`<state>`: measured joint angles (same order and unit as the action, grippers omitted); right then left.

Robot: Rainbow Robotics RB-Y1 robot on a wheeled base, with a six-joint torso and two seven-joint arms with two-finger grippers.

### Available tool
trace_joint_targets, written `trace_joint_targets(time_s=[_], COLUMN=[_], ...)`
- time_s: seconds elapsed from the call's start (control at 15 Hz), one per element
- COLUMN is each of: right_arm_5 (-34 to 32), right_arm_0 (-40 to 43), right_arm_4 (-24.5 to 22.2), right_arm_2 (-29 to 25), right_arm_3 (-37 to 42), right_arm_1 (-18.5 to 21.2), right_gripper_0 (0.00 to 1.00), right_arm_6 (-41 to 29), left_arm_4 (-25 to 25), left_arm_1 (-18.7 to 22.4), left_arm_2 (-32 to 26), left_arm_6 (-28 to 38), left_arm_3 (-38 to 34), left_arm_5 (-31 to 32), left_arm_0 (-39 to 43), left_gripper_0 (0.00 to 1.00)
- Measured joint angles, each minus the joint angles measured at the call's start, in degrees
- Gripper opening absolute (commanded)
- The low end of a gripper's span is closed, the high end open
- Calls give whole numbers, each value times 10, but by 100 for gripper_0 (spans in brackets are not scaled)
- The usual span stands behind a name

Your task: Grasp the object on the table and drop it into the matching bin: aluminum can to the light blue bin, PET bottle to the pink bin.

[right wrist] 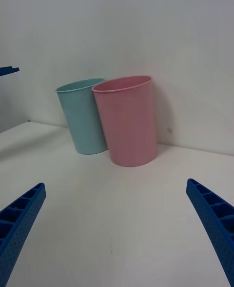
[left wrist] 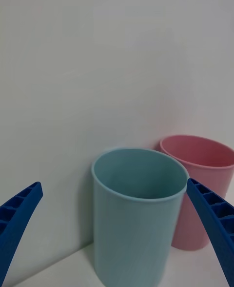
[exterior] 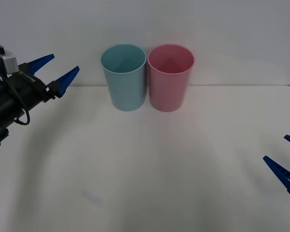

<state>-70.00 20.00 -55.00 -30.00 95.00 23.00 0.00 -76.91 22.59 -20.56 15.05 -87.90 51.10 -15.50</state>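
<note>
The light blue bin (exterior: pixel 124 82) and the pink bin (exterior: pixel 168 84) stand upright side by side, touching, at the back of the white table (exterior: pixel 145 174). The aluminum can is out of view. My left gripper (exterior: pixel 64 64) hovers open and empty above rim height, left of the light blue bin; from its wrist I look down at the light blue bin (left wrist: pixel 131 238), with the pink bin (left wrist: pixel 204 170) behind. My right gripper (exterior: pixel 274 147) is open and empty raised over the table's right edge, facing the pink bin (right wrist: pixel 127 123) and the light blue bin (right wrist: pixel 83 118).
A plain white wall rises directly behind the bins. The table's back edge runs just behind them. A blue finger of the left gripper (right wrist: pixel 7 70) shows far off in the right wrist view.
</note>
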Motion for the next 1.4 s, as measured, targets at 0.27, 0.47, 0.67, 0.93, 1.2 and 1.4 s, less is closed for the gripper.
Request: trace_joint_targets(time_s=[0.27,0.47,0.67,0.93,1.2,1.4], right_arm_5=[0,0,0,0,0,0], right_arm_0=[0,0,0,0,0,0], right_arm_4=[0,0,0,0,0,0], right_arm_2=[0,0,0,0,0,0], right_arm_3=[0,0,0,0,0,0], right_arm_1=[0,0,0,0,0,0], right_gripper_0=[100,100,100,100,100,100], right_arm_6=[0,0,0,0,0,0], left_arm_4=[0,14,30,84,121,125], left_arm_1=[0,0,12,62,86,86], left_arm_2=[-61,-86,-106,-109,-108,-104], left_arm_6=[-17,-59,-87,-92,-87,-87], left_arm_3=[-74,-97,-98,-98,-97,-98], left_arm_5=[49,72,110,136,142,144], left_arm_0=[94,146,185,242,281,291], left_gripper_0=[100,100,100,100,100,100])
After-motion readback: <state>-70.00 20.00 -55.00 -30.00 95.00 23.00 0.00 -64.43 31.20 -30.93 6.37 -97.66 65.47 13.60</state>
